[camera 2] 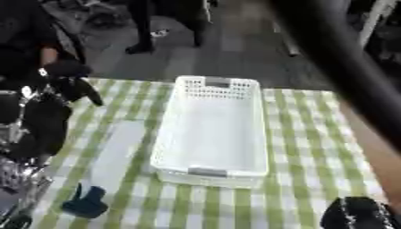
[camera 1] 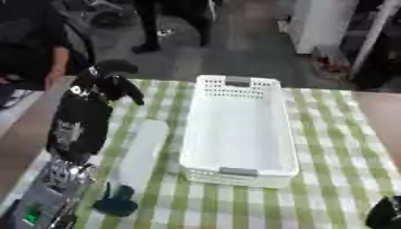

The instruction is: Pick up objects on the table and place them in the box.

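A white slotted box [camera 1: 239, 134] stands on the checked table, with nothing inside it. Left of it lies a long pale spray bottle [camera 1: 141, 152], parallel to the box. The bottle's dark teal spray head sits near the front edge. My left hand [camera 1: 106, 87] hangs over the table's far left edge, above the pale object's far end. Its fingers are spread with one stretched toward the box, and it holds nothing. My right hand [camera 2: 356, 214] shows as a dark shape at the lower right corner.
The table wears a green-and-white checked cloth [camera 1: 329, 147]. My left forearm [camera 1: 74, 125] runs along the left edge. A dark blurred bar [camera 2: 344, 58] crosses the right eye view's upper right. People stand beyond the far edge.
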